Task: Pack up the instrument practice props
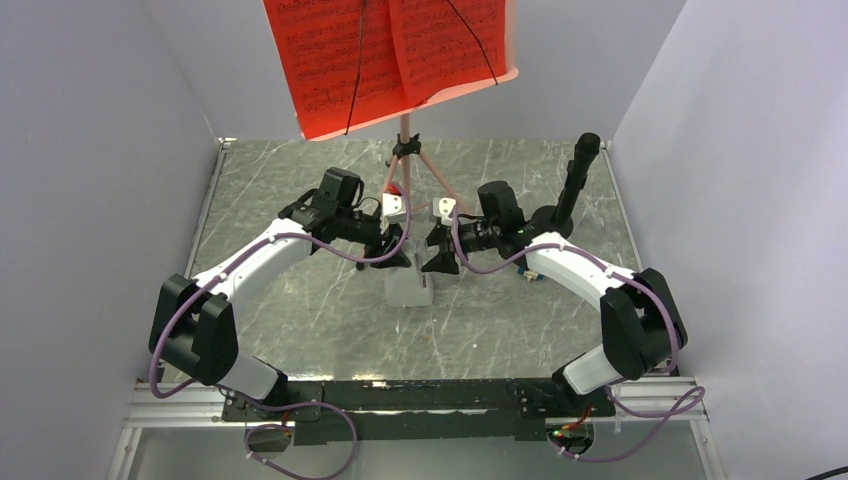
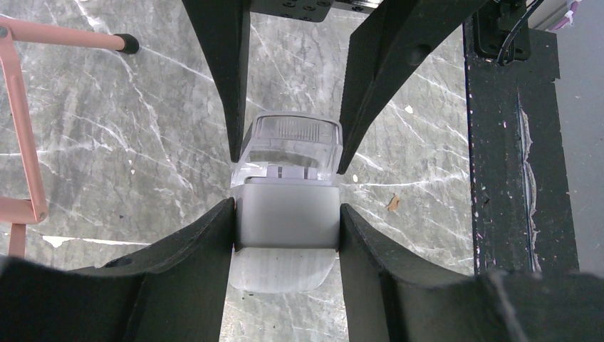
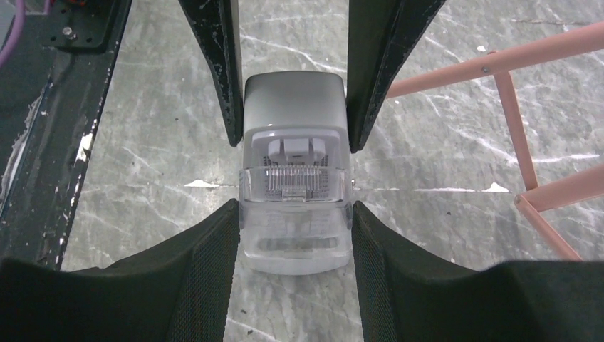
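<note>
as it is held up above the middle of the table (image 1: 300, 330), just before the legs of the pink music stand (image 1: 405, 140), the white metronome (image 1: 408, 288) hangs upright between the claws: grey side clamped by the left claw (image 2: 286, 206), clear-covered side by the right claw (image 3: 295, 206).

The metronome (image 1: 408, 288) held up above the table (image 1: 500, 320), before the music stand (image 1: 405, 150); sheet-music pages (image 1: 340, 60) on its desk.

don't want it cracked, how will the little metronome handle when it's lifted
Probably rigid: the metronome has a hard boxy shell. Its clear cover looks thin, so likely fragile under squeeze. Smooth sides may slip between the right tool's fingers.
</note>
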